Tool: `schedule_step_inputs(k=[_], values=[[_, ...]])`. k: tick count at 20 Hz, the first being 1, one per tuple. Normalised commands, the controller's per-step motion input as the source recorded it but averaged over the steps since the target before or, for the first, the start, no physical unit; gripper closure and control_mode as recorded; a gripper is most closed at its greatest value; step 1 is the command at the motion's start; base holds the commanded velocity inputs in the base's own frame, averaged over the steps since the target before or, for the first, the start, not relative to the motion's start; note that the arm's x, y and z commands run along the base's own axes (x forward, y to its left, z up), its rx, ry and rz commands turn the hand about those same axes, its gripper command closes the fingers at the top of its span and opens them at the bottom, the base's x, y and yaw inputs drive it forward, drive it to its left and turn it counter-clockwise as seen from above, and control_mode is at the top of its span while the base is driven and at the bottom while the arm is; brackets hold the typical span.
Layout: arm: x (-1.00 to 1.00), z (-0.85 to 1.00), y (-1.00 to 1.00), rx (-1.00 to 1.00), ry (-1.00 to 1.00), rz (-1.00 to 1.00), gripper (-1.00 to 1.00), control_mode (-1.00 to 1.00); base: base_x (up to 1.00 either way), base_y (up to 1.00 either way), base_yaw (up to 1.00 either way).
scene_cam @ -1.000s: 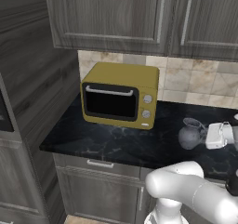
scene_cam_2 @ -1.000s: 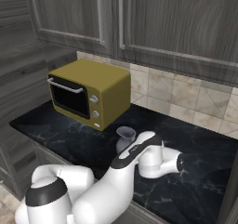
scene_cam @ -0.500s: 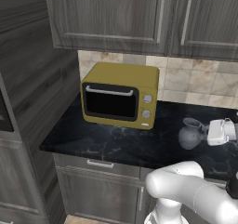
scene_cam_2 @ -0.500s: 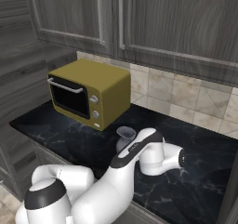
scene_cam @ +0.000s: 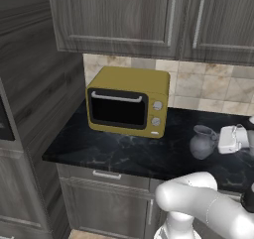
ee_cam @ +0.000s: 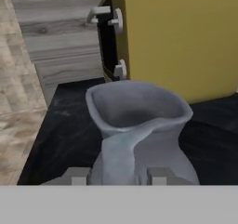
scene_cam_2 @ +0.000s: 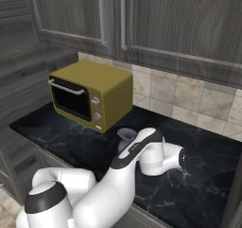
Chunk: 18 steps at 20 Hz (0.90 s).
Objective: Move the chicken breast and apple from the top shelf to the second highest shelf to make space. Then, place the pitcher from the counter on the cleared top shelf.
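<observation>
Since a second ago the white hand has closed in on the pitcher point(scene_cam: 202, 143): in the left base view the hand was already right beside the jug then; now the hand sits just beside the jug's right side, touching or nearly so. The right base view shows the forearm reaching further across the surface point(scene_cam_2: 56, 127), the wrist now hiding more of the pitcher point(scene_cam_2: 126, 136), with only its flared rim visible above the arm. Cameras have not shifted; the oven point(scene_cam: 128, 101) and the wall cabinets point(scene_cam: 149, 17) keep their places in both base views. Pitcher stands upright on the black surface point(scene_cam: 124, 153), right of the yellow oven and apart from it, handle side turned toward the hand. In the hand view the pitcher point(ee_cam: 139, 130) looms close, rim and neck centred, the handle strap running down toward the camera; the interior visible below the rim is bare grey, contents beyond that cannot be told. Tool point(ee_cam: 117, 176): two fingertips show at the bottom of the hand view, spread apart, one on either side of the handle base and the belly; whether they touch the jug cannot be told. Oven door is closed; its dark window reveals nothing inside.
</observation>
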Motion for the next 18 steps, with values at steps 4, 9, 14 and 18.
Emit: schedule_step_inputs(k=[4, 9, 14, 18], values=[[0.05, 0.00, 0.12, 0.00, 0.00, 0.00, 1.00, -1.00, 0.00, 0.00, 0.00], [0.00, 0.00, 0.00, 0.00, 0.00, 0.00, 1.00, -1.00, 0.00, 0.00, 0.00], [-0.04, 0.02, 0.25, 0.00, -0.08, -0.01, 1.00, -1.00, 0.00, 0.00, 0.00], [-0.23, 0.34, 0.64, -0.01, -0.23, -0.07, 1.00, -1.00, 0.00, 0.00, 0.00]])
